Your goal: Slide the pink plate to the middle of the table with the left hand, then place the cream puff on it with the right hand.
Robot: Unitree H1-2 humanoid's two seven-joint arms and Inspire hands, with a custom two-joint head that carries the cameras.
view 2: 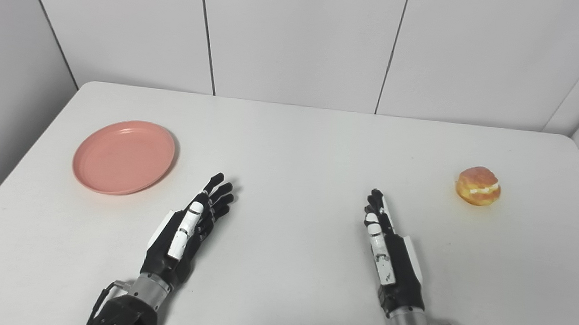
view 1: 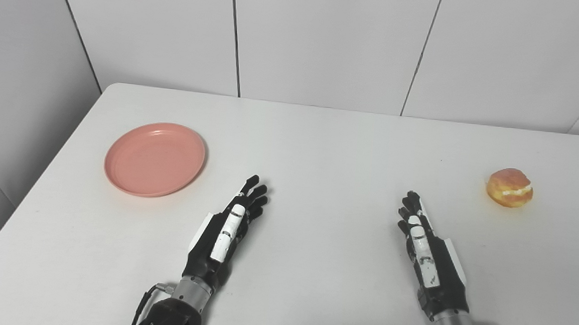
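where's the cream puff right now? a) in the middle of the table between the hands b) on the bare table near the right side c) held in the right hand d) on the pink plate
b: the cream puff sits on the bare white table at the right side, apart from the right hand and far from the pink plate, which lies at the left with nothing on it.
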